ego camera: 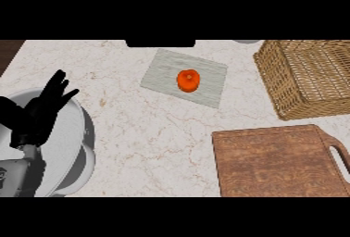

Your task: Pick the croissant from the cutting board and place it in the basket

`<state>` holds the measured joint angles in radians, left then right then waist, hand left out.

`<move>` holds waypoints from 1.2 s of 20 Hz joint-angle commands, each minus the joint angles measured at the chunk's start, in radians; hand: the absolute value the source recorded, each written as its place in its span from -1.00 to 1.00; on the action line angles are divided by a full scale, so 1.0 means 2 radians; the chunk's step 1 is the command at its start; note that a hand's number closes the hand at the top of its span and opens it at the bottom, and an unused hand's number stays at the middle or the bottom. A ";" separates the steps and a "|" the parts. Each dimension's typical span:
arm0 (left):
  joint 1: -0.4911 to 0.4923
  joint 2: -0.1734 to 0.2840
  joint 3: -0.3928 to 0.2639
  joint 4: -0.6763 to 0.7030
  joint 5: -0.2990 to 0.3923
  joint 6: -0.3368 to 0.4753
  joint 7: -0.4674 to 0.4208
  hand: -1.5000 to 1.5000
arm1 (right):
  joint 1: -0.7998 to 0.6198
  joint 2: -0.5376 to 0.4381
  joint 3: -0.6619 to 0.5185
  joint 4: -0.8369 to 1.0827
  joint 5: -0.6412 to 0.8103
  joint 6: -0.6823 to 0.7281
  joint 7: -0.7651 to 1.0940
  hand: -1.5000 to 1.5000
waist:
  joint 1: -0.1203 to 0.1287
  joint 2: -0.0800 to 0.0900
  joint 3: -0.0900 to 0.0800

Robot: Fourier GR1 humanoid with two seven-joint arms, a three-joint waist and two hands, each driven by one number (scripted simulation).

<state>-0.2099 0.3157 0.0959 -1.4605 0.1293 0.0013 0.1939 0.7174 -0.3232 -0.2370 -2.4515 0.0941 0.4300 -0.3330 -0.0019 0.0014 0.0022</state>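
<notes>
Left hand (42,109) rests at the worktop's left edge, fingers spread and holding nothing; wooden cutting board (273,162) looks bare, no croissant apparent, so a reach may wrongly take the orange item (188,80) on the grey mat.

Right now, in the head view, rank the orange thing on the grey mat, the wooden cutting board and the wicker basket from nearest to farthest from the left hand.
From the left hand, open at the left edge:
1. Orange thing, on the grey mat, upper middle.
2. Wooden cutting board, lower right.
3. Wicker basket, upper right corner.
</notes>
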 commanded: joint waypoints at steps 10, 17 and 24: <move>-0.021 0.002 -0.007 0.034 -0.008 -0.006 0.026 0.00 | -0.277 -0.135 -0.110 -0.004 -0.127 -0.097 0.332 1.00 | 0.019 0.005 -0.004; -0.017 -0.002 0.000 0.055 -0.010 -0.009 0.005 0.00 | -0.452 -0.236 -0.104 0.169 -0.097 -0.115 0.385 1.00 | 0.016 0.003 -0.002; -0.008 -0.008 -0.008 0.029 -0.018 -0.005 0.019 0.00 | -0.527 -0.239 -0.065 0.368 -0.053 -0.096 0.271 1.00 | 0.015 0.003 -0.001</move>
<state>-0.2572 0.3107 0.0944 -1.4196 0.1210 -0.0270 0.2075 -0.2458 -0.7745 -0.3681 -1.9381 -0.0275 0.2068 0.3372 0.0273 0.0017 0.0038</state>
